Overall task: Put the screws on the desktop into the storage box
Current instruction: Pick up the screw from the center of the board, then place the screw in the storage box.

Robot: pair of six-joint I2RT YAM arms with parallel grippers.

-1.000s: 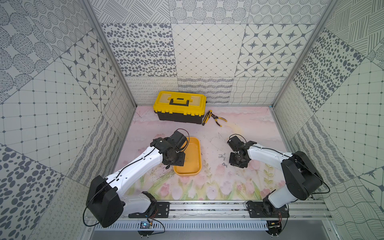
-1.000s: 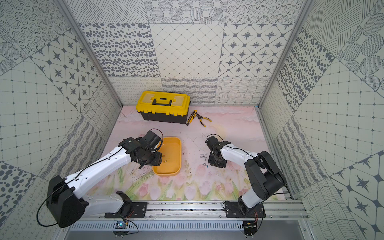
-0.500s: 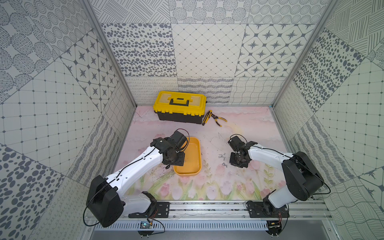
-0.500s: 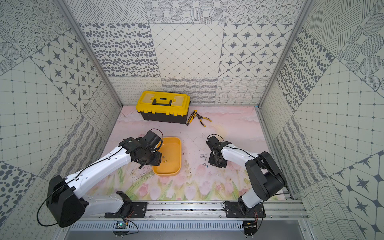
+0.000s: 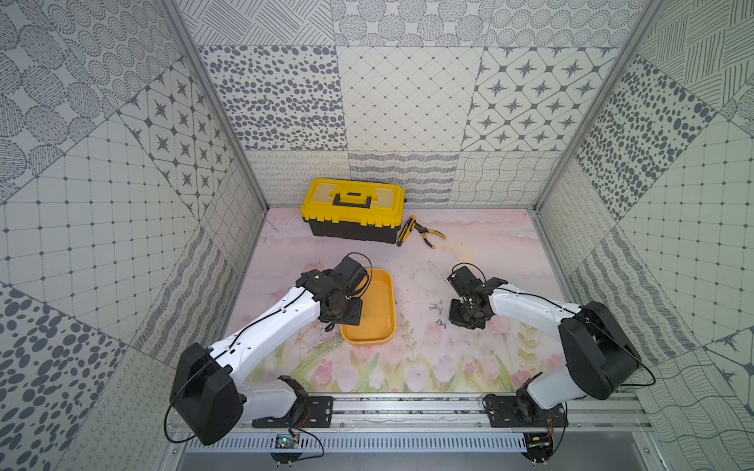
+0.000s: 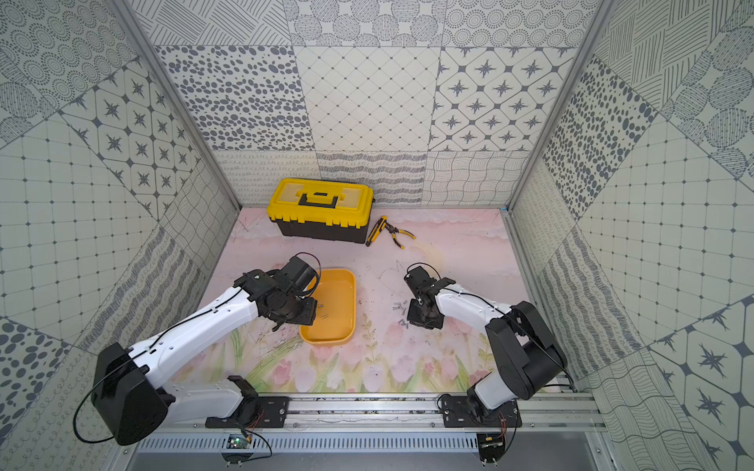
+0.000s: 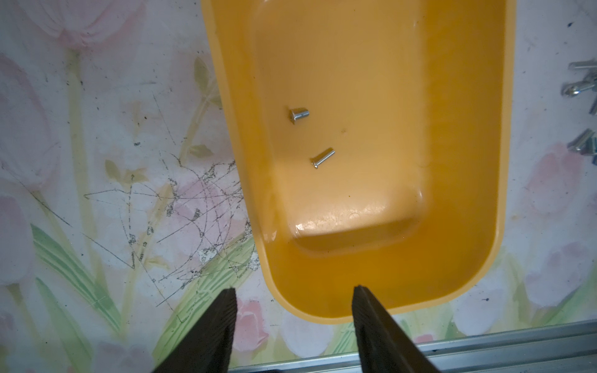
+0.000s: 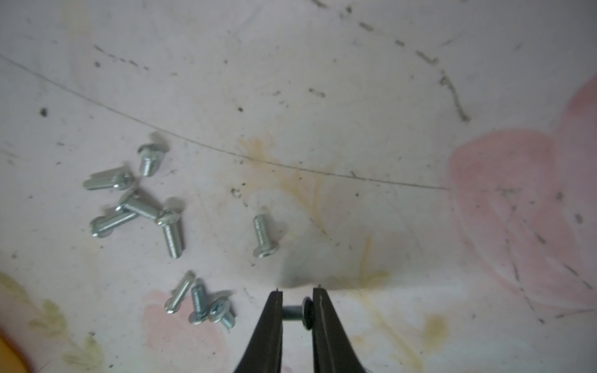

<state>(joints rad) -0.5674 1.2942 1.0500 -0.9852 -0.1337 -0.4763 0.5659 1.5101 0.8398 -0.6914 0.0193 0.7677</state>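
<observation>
Right end effector (image 8: 298,290) clamps one screw (image 8: 290,315) endwise, for carry. Left end effector (image 7: 294,289) open, hovering empty above storage box (image 7: 478,161) edge. Other screws (image 8: 142,206) loose on desk (image 8: 355,97).

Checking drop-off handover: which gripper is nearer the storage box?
Left. The left gripper hangs open over a corner of the storage box; the right gripper is apart, over the desktop, shut on a screw.

The left wrist view's edge cuts off several loose screws (image 7: 578,88).
</observation>
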